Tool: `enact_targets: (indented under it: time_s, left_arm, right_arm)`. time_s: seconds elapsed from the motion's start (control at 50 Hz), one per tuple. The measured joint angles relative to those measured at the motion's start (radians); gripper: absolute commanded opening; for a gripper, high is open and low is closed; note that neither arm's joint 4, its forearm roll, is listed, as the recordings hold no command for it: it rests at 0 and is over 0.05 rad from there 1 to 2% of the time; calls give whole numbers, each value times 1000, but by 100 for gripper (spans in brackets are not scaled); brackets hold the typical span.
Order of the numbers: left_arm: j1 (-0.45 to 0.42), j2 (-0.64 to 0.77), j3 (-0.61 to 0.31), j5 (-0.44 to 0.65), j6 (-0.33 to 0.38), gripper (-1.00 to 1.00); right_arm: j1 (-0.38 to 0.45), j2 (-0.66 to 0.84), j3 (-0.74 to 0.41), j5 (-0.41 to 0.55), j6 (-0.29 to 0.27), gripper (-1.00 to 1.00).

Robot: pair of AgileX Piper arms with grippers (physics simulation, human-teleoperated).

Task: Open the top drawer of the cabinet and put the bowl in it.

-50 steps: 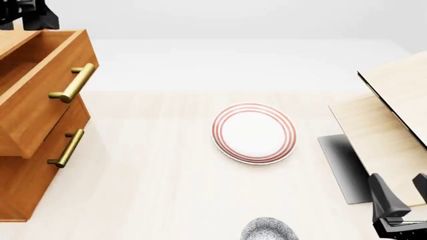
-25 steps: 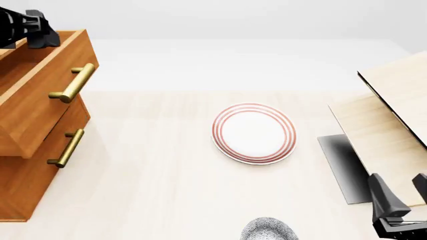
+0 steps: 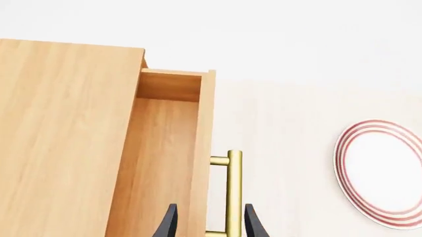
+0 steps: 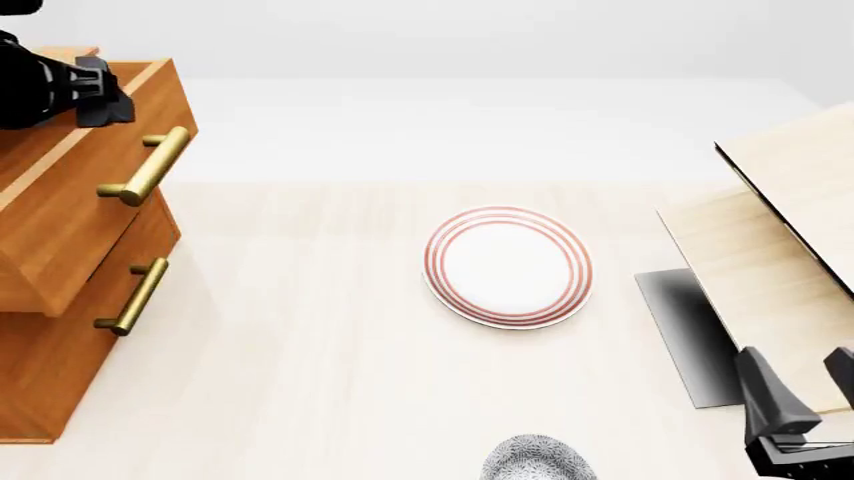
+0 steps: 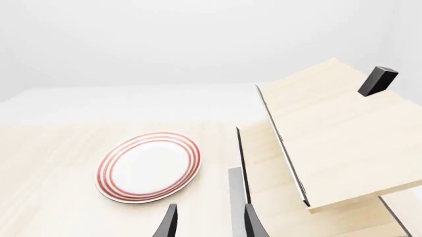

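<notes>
One bowl [image 4: 537, 458], one plate [image 4: 509, 266]; the top drawer [image 3: 165, 158] stands open, nothing inside; both hands spread, holding nothing.

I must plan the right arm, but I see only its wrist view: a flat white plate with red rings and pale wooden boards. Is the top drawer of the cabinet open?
Observer: Yes. In the front view, the uppermost orange-brown wooden drawer stands pulled out of the orange-brown wooden cabinet, past the drawer below it.
Operator: Where is the left claw?
Observer: The left claw hangs open at the drawer's brass bar handle and grips nothing.
Operator: And the bowl?
Observer: The small round blue-grey speckled bowl sits on the table at the near edge of the front view, left of the open, empty right claw.
</notes>
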Motion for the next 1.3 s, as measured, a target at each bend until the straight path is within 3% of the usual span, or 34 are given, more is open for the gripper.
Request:
enact_targets:
  time_s: [0.76, 1.3]
  left_arm:
    - [-18, 43, 65, -57, -5, 100]
    - [-106, 78, 59, -59, -9, 100]
  right_arm:
    - [1, 7, 0, -2, 2, 100]
    - [2, 9, -1, 0, 3, 100]
